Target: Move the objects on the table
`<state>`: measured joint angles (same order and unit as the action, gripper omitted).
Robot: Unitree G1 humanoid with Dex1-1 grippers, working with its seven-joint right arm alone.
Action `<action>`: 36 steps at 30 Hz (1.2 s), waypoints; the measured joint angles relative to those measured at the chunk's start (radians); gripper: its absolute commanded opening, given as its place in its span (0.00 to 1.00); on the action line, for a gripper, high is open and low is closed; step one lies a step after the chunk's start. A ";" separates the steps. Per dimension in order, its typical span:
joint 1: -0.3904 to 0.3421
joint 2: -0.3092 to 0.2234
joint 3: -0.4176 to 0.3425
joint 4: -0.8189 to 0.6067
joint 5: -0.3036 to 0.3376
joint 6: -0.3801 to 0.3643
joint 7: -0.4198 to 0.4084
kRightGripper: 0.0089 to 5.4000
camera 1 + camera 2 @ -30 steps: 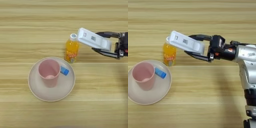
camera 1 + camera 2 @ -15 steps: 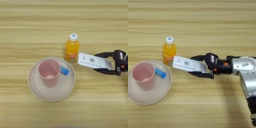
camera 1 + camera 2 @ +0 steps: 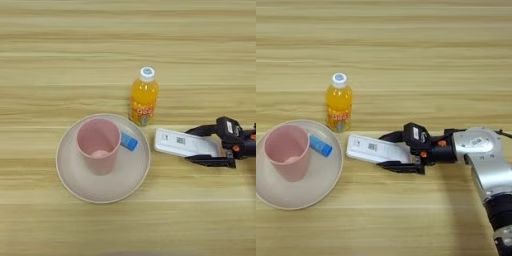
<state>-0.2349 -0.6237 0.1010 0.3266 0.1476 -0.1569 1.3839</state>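
Note:
My right gripper (image 3: 388,151) reaches in from the right, low over the table, shut on the flat white device (image 3: 369,147) with a barcode on top. The device lies nearly level, its free end pointing left toward the beige plate (image 3: 100,189). One black finger runs along its far side and one along its near side. On the plate a pink cup (image 3: 98,145) stands upright, with a small blue tube (image 3: 129,141) lying at its right. The orange juice bottle (image 3: 143,98) stands upright just behind the plate and the device.
The silver forearm (image 3: 487,165) comes in from the lower right corner. The wooden table (image 3: 125,40) shows bare boards behind the bottle and along the front edge.
The gripper has carried the white device down from beside the bottle's cap to a low, level position right of the plate. Bottle, cup, tube and plate have stayed put.

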 measured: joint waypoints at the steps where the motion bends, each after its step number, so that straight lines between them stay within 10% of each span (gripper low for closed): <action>1: -0.001 0.001 0.003 0.006 -0.002 -0.002 0.000 0.54; 20: -0.052 0.046 0.047 0.188 -0.067 -0.052 -0.006 0.54; 36: -0.053 0.055 0.048 0.191 -0.073 -0.053 -0.022 0.88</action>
<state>-0.2882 -0.5686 0.1493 0.5173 0.0744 -0.2101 1.3618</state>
